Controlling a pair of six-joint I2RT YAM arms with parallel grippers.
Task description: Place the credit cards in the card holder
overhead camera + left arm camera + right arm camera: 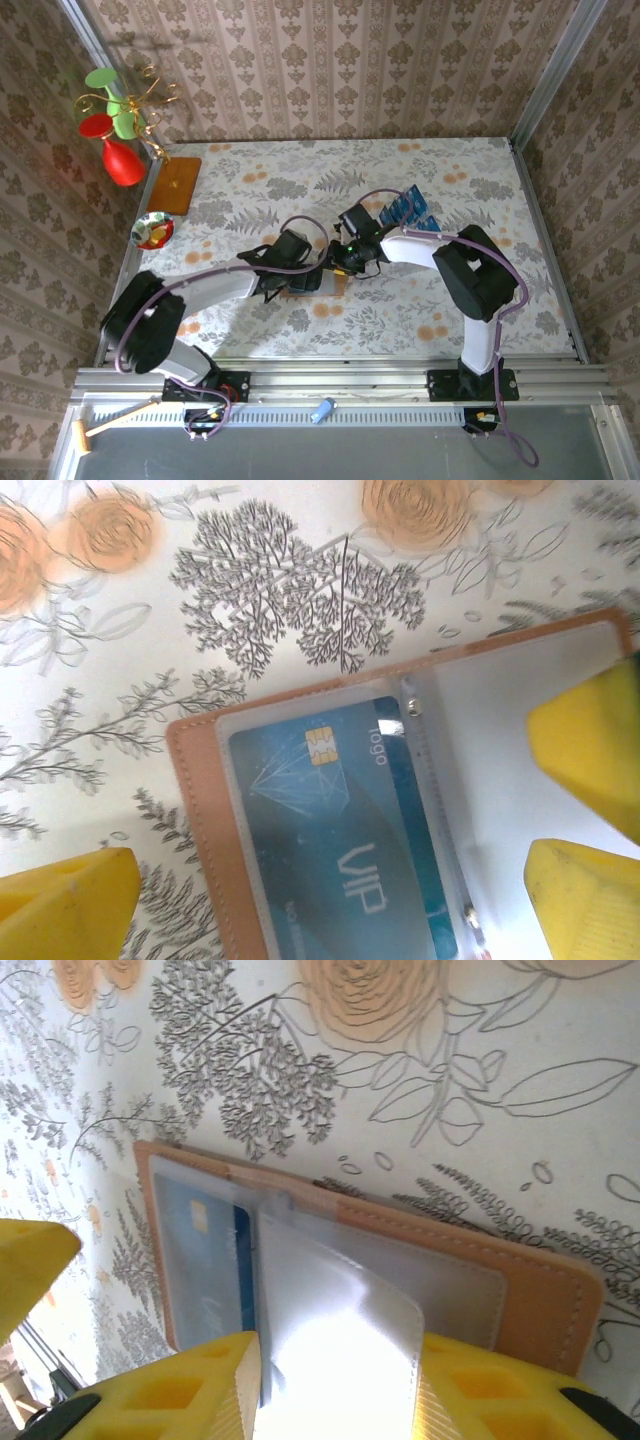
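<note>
Left claw (322,905) spread wide, nothing in it, hanging low over the open card holder (195,810); its yellow fingers (65,900) sit far apart, one off the holder's outer edge over bare cloth, the other over the sleeve side. Right claw (340,1390) roughly half closed, with a clear sleeve leaf (340,1330) standing up in the gap between its pads. Whether the leaf is truly pinched I cannot tell. Holder lies opened flat on the flowered table (480,180), near centre and toward the near edge, under both wrists. One blue card (340,850), chip and "VIP" showing, sits inside a sleeve by the holder's outer edge, its edges within the plastic. Brown stitched border runs around the sleeves, with bare cloth beyond it. Loose credit cards (408,210) lie fanned just beyond the right wrist, apart from the holder. Room: wide free cloth far and right. Far-left corner is taken by a wooden board (178,185), a small bowl (153,231) and an ornament stand (128,112). Walls close in on three sides.
</note>
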